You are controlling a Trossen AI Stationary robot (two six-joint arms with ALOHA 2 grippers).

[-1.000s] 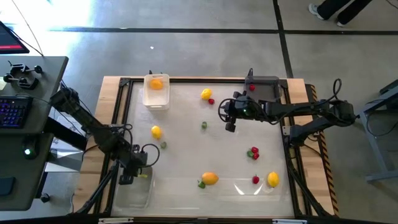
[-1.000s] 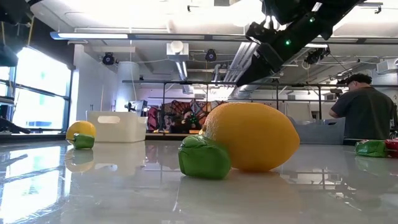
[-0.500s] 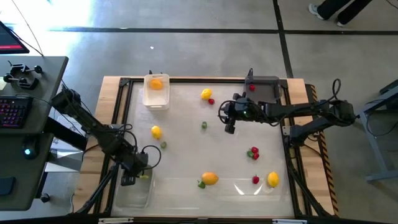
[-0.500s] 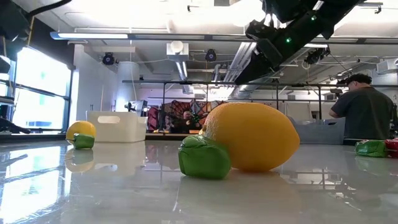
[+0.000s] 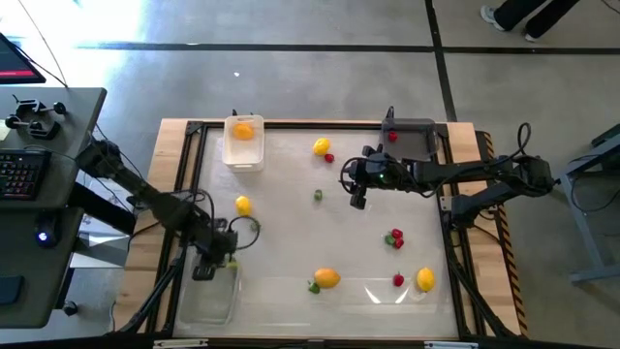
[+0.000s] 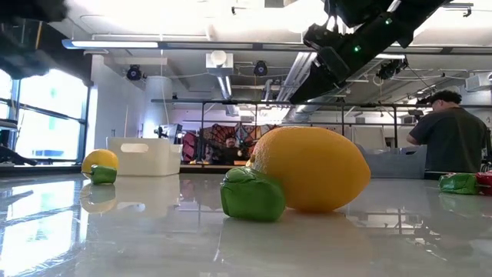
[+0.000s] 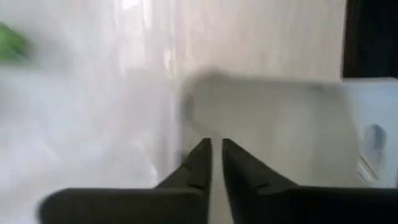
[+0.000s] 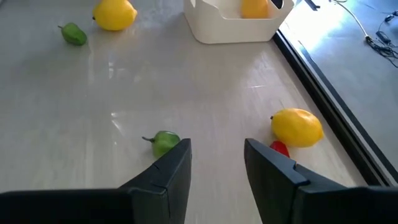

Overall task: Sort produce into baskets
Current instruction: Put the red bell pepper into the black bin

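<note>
The white tray [image 5: 243,142] with an orange piece inside sits well beyond the right gripper [image 8: 216,155], whose fingers are spread above the table. A small green piece [image 8: 163,142] lies just ahead of them; centre over it before descending. The left gripper [image 7: 214,155], nearly pressed together, hangs over the clear tray [image 5: 211,296].

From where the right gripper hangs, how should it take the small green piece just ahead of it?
Straight down from above, right gripper fingers either side of the green piece across its rounded body. It lies alone on bare table, stem sideways, so nothing blocks the fingers.
</note>
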